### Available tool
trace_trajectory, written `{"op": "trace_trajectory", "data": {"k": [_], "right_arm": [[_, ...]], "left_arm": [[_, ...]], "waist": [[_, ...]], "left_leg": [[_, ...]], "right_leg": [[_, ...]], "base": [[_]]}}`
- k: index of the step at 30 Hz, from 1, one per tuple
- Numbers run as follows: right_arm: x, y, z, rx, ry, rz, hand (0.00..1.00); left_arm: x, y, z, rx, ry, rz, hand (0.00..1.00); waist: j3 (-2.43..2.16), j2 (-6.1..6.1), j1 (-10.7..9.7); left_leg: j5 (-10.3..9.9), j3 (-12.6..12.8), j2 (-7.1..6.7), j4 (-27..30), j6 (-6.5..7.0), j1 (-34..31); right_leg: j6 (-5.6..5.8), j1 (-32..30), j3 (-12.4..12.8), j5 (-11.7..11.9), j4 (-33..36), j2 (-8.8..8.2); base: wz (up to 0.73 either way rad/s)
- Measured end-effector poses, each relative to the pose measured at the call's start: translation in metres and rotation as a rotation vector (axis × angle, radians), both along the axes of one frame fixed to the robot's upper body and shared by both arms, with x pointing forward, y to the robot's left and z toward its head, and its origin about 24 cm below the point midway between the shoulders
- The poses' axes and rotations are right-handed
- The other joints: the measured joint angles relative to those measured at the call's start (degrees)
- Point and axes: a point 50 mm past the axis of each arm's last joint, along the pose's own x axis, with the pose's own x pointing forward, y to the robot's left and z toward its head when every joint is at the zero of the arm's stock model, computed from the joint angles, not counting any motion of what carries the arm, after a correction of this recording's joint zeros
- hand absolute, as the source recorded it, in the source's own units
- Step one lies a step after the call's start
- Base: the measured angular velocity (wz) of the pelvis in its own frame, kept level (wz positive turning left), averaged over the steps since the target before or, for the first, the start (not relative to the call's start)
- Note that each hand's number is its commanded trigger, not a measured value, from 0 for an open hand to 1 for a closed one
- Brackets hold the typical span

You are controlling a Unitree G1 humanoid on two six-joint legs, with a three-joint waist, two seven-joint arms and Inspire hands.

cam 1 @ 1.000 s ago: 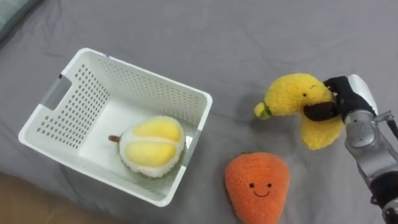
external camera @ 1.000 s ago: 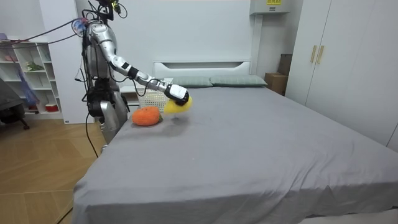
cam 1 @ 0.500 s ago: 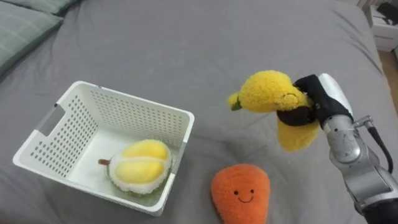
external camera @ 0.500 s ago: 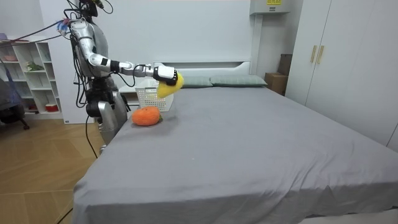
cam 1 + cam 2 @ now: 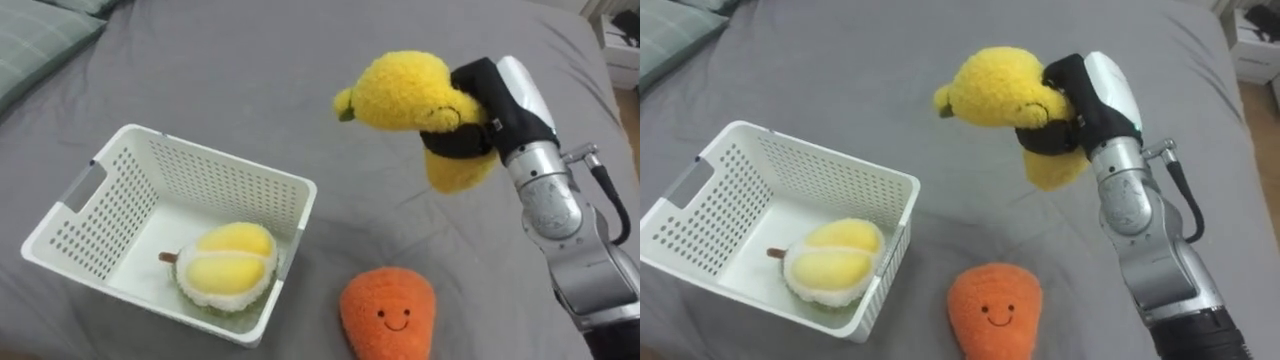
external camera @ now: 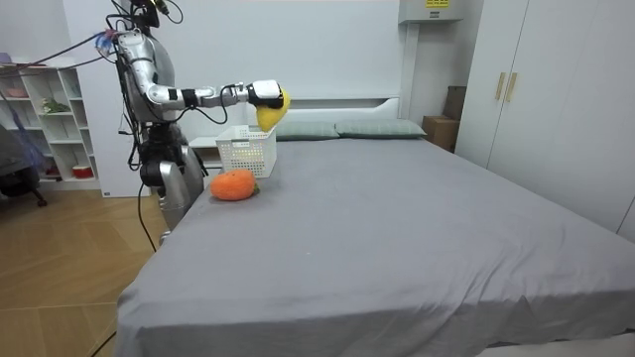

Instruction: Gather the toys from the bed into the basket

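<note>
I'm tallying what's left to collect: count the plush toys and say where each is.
3. A yellow toy held up in the right hand; a durian toy in the white basket; an orange toy on the bed beside the basket. None seems hidden.

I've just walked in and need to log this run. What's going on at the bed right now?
The robot stands at the bedside with its right robot hand closed around a yellow plush toy, holding it in the air close to the white basket. A plush durian is already in the basket. An orange plush with a smiley face lies on the grey bed beside the basket, not yet collected.
</note>
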Motion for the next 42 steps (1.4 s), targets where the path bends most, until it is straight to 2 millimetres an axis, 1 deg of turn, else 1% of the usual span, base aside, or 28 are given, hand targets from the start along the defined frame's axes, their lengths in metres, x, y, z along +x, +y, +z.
{"op": "trace_trajectory", "data": {"k": [2,5,6,7,9,12,14,16,17,18,19,20,22,24,25,27,28,29,31,32,34,36,37,38,39,40,41,42], "right_arm": [[0.000,0.006,0.003,0.018,-0.014,0.020,1.00],[0.001,0.012,0.000,0.039,0.009,0.032,1.00],[0.001,0.013,0.000,0.039,0.015,0.033,1.00],[0.002,0.014,-0.001,0.042,0.020,0.028,1.00],[0.005,0.018,0.003,0.053,0.016,0.035,1.00],[0.012,0.027,0.018,0.045,-0.020,0.075,1.00],[0.014,0.040,0.024,0.047,-0.035,0.113,1.00],[0.014,0.048,0.025,0.057,-0.038,0.139,1.00],[0.013,0.055,0.025,0.054,-0.034,0.160,1.00],[0.013,0.058,0.025,0.053,-0.033,0.170,1.00],[0.012,0.063,0.025,0.048,-0.031,0.190,1.00],[0.012,0.070,0.026,0.044,-0.024,0.213,1.00],[0.012,0.077,0.027,0.047,-0.020,0.237,1.00],[0.013,0.082,0.030,0.031,-0.025,0.255,1.00],[0.013,0.084,0.031,0.029,-0.025,0.264,1.00],[0.013,0.086,0.030,0.029,-0.019,0.269,1.00],[0.014,0.086,0.027,0.030,-0.010,0.266,1.00],[0.014,0.088,0.025,0.032,0.002,0.267,1.00],[0.013,0.093,0.024,0.043,0.010,0.279,1.00],[0.012,0.096,0.022,0.043,0.017,0.288,1.00],[0.012,0.102,0.015,0.020,0.041,0.305,1.00],[0.010,0.106,0.009,-0.006,0.065,0.322,1.00],[0.010,0.108,0.007,-0.012,0.073,0.330,1.00],[0.010,0.108,0.006,-0.011,0.078,0.332,0.89],[0.011,0.108,0.006,-0.011,0.083,0.331,0.71],[0.013,0.109,0.004,-0.011,0.092,0.328,0.40],[0.015,0.110,0.003,-0.010,0.102,0.325,0.00],[0.016,0.111,0.002,-0.009,0.108,0.324,0.00]], "left_arm": [[0.002,0.000,0.000,0.006,0.001,-0.020,0.00],[0.002,-0.002,0.000,0.009,0.007,-0.023,0.00],[0.002,-0.002,0.000,0.009,0.011,-0.024,0.00],[0.000,-0.002,0.000,0.013,0.021,-0.034,0.00],[-0.002,-0.003,-0.001,0.013,0.036,-0.041,0.00],[-0.007,-0.005,-0.003,0.009,0.059,-0.035,0.00],[-0.010,-0.005,-0.003,0.013,0.075,-0.041,0.00],[-0.010,-0.005,-0.003,0.015,0.080,-0.041,0.00],[-0.011,-0.005,-0.003,0.016,0.086,-0.044,0.00],[-0.010,-0.006,-0.003,0.017,0.087,-0.047,0.00],[-0.010,-0.006,-0.003,0.017,0.090,-0.047,0.00],[-0.008,-0.006,-0.003,0.017,0.091,-0.046,0.00],[-0.009,-0.006,-0.003,0.017,0.100,-0.047,0.00],[-0.008,-0.007,-0.004,0.013,0.110,-0.047,0.00],[-0.007,-0.008,-0.004,0.011,0.110,-0.047,0.00],[-0.004,-0.008,-0.004,0.011,0.105,-0.049,0.00],[-0.003,-0.008,-0.004,0.011,0.105,-0.048,0.00],[-0.003,-0.007,-0.004,0.011,0.105,-0.049,0.00],[-0.003,-0.007,-0.003,0.014,0.102,-0.055,0.00],[-0.002,-0.007,-0.003,0.021,0.102,-0.075,0.00],[-0.004,-0.006,-0.003,0.029,0.110,-0.088,0.00],[-0.001,-0.006,-0.002,0.032,0.095,-0.094,0.00],[-0.002,-0.005,-0.001,0.036,0.095,-0.096,0.00],[-0.002,-0.004,-0.001,0.039,0.096,-0.097,0.00],[-0.002,-0.003,-0.001,0.038,0.098,-0.097,0.00],[-0.002,-0.004,-0.001,0.029,0.099,-0.098,0.00],[-0.003,-0.004,-0.001,0.021,0.102,-0.099,0.00],[-0.004,-0.004,-0.001,0.021,0.104,-0.098,0.00]], "waist": [[-0.04,-0.05,0.92],[-0.07,-0.10,1.48],[-0.07,-0.10,1.78],[-0.07,-0.12,1.90],[-0.07,-0.13,2.41],[-0.11,-0.26,3.33],[-0.39,-0.69,4.20],[-0.56,-1.11,4.50],[-0.58,-1.34,4.63],[-0.62,-1.44,4.83],[-0.68,-1.55,5.86],[-0.67,-1.60,6.16],[-0.63,-1.58,6.32],[-0.57,-1.52,7.22],[-0.43,-1.32,7.71],[-0.28,-1.44,8.23],[0.08,-1.44,8.75],[0.19,-1.39,9.23],[0.17,-1.43,9.15],[0.10,-1.68,9.46],[0.15,-1.61,10.66],[0.29,-1.66,10.92],[0.48,-1.86,11.38],[0.61,-1.99,11.95],[0.61,-1.99,12.09],[0.51,-2.14,12.37],[0.52,-2.13,12.46],[0.51,-2.14,12.48]], "left_leg": [[-0.02,0.01,-0.01,0.01,0.02,0.08],[-0.02,-0.34,-0.07,-0.01,0.04,0.05],[-0.03,-0.58,-0.10,-0.01,0.04,0.03],[-0.03,-1.02,-0.12,-0.02,0.04,0.05],[-0.07,-1.23,-0.10,0.00,-0.01,0.03],[-0.09,-1.43,-0.09,0.13,-0.04,0.07],[-0.11,-1.69,-0.06,0.24,-0.08,0.13],[-0.11,-2.53,-0.15,0.52,-0.09,-0.09],[-0.11,-2.85,-0.19,0.64,-0.09,-0.15],[-0.12,-2.95,-0.21,0.68,-0.10,-0.17],[-0.16,-3.02,-0.22,0.72,-0.11,-0.14],[-0.26,-3.18,-0.25,0.98,-0.09,-0.13],[-0.30,-4.01,-0.43,1.30,-0.06,-0.14],[-0.30,-4.50,-0.63,1.32,-0.03,-0.23],[-0.33,-4.82,-0.78,1.27,0.02,-0.33],[-0.33,-5.59,-1.08,1.35,0.06,-0.55],[-0.35,-5.87,-1.20,1.43,0.10,-0.52],[-0.39,-6.24,-1.32,1.57,0.15,-0.58],[-0.39,-7.38,-1.69,2.05,0.18,-1.04],[-0.34,-7.75,-1.82,2.11,0.23,-1.08],[-0.33,-7.80,-1.90,2.12,0.25,-1.08],[-0.28,-8.35,-2.10,2.23,0.33,-1.12],[-0.26,-8.62,-2.17,2.29,0.36,-1.14],[-0.28,-8.76,-2.18,2.37,0.37,-1.23],[-0.29,-8.89,-2.21,2.43,0.37,-1.29],[-0.28,-8.98,-2.27,2.45,0.37,-1.30],[-0.27,-8.96,-2.28,2.46,0.38,-1.30],[-0.27,-8.96,-2.28,2.48,0.38,-1.29]], "right_leg": [[0.00,0.02,0.05,0.01,0.06,-0.01],[0.00,0.13,-0.24,0.01,0.07,-0.03],[0.00,0.21,-0.52,0.01,0.08,-0.03],[0.00,0.44,-1.36,0.01,0.10,-0.06],[0.01,0.60,-1.54,0.01,0.09,-0.05],[0.01,0.70,-1.63,0.01,0.06,-0.04],[0.00,0.86,-1.62,0.01,0.03,0.03],[0.00,0.95,-2.20,0.01,0.08,-0.01],[0.00,1.07,-2.92,0.01,0.09,-0.05],[0.00,1.11,-3.01,0.01,0.10,-0.07],[0.00,1.14,-3.02,0.01,0.16,-0.08],[0.01,1.34,-3.20,0.01,0.16,-0.11],[0.02,1.84,-4.06,0.00,0.15,-0.22],[0.07,1.94,-4.43,-0.04,0.14,-0.35],[0.12,1.97,-4.58,-0.07,0.14,-0.45],[0.33,2.17,-4.91,-0.19,0.13,-0.63],[0.43,2.55,-5.27,-0.26,0.10,-0.71],[0.57,2.68,-6.12,-0.34,0.09,-0.85],[0.79,2.71,-7.25,-0.49,0.06,-1.06],[0.83,2.75,-7.64,-0.51,0.07,-1.10],[0.84,2.84,-7.70,-0.52,0.07,-1.08],[0.85,3.08,-8.04,-0.52,0.07,-1.10],[0.86,3.12,-7.97,-0.53,0.06,-1.06],[0.86,3.11,-7.90,-0.53,0.05,-1.02],[0.86,3.11,-7.91,-0.53,0.05,-1.02],[0.86,3.15,-7.91,-0.53,0.05,-1.04],[0.86,3.16,-7.89,-0.53,0.04,-1.04],[0.86,3.17,-7.89,-0.53,0.04,-1.03]], "base": [[0.00],[0.06],[0.14],[0.15],[0.09],[0.01],[0.05],[0.20],[0.18],[0.08],[0.05],[0.07],[0.19],[0.13],[0.12],[0.19],[0.16],[0.17],[0.27],[0.23],[0.08],[0.13],[0.11],[0.09],[0.06],[0.04],[0.00],[0.00]]}}
